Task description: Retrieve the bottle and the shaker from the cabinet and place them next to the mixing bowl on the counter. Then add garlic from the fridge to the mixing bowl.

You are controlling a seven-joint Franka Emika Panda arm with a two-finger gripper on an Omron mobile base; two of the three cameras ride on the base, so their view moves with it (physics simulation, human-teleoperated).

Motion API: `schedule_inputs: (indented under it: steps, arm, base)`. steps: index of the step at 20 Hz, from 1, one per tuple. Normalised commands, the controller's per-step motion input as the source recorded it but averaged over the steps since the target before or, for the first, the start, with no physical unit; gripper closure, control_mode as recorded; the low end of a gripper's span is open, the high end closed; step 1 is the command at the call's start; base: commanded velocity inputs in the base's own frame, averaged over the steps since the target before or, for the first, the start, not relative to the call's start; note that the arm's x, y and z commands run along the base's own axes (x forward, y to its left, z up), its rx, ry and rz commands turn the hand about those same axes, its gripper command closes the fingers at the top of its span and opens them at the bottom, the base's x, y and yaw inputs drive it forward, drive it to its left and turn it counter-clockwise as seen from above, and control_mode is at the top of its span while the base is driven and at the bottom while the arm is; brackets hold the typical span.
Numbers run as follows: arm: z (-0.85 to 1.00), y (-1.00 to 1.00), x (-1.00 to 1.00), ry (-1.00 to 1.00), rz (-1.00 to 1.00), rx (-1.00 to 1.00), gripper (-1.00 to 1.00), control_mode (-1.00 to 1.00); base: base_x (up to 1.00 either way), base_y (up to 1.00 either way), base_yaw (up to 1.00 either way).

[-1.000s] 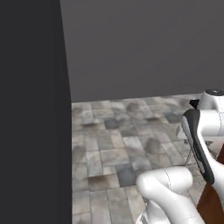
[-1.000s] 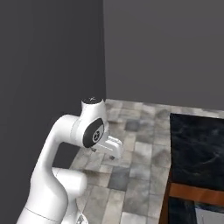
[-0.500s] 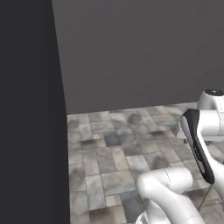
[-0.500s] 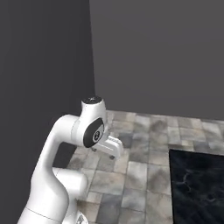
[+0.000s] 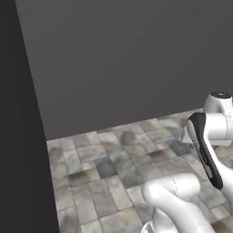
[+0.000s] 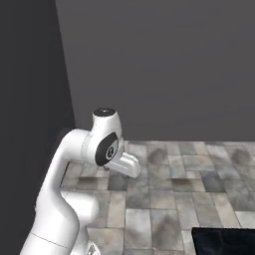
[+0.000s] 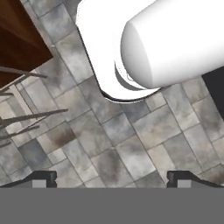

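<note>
My gripper [image 7: 112, 177] is open in the hand view. Its two dark fingertips [image 7: 43, 177] stand wide apart with nothing but tiled floor between them. It points straight down at the floor, with my own white arm link above it in that view. In the right base view the arm is folded, and the hand [image 6: 124, 164] hangs low over the tiles in front of the base. The same hand [image 5: 187, 135] sits at the right edge of the left base view.
A tall dark panel [image 5: 18, 136] stands at the left, and a plain grey wall [image 5: 118, 59] rises behind the tiled floor [image 5: 113, 168]. A black counter corner [image 6: 224, 241] shows at the lower right. A brown wooden surface [image 7: 17, 39] and thin grey rods [image 7: 30, 116] show at the upper left of the hand view.
The whole picture has shifted, so the base has moved. The dark panel slid left and the black counter dropped toward the lower right corner. The arm's pose looks unchanged.
</note>
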Motion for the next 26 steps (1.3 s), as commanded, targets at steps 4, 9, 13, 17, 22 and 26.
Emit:
schedule_inputs:
  steps: [4,9,13,17,22,26]
  arm:
    - [0.0,0.0,0.0,0.0,0.0,0.0,-1.0,1.0]
    - [0.0,0.0,0.0,0.0,0.0,0.0,-1.0,1.0]
    - [0.0,0.0,0.0,0.0,0.0,0.0,-1.0,1.0]
    - [0.0,0.0,0.0,0.0,0.0,0.0,-1.0,1.0]
    - [0.0,0.0,0.0,0.0,0.0,0.0,-1.0,1.0]
    - [0.0,0.0,0.0,0.0,0.0,0.0,-1.0,1.0]
  base:
    - [1.0,0.55,-0.36]
    - [1.0,0.6,-0.36]
    - [1.0,0.53,-0.39]
    - [1.0,0.39,-0.5]
    - [0.85,0.26,-0.62]
    - [0.66,0.12,-0.69]
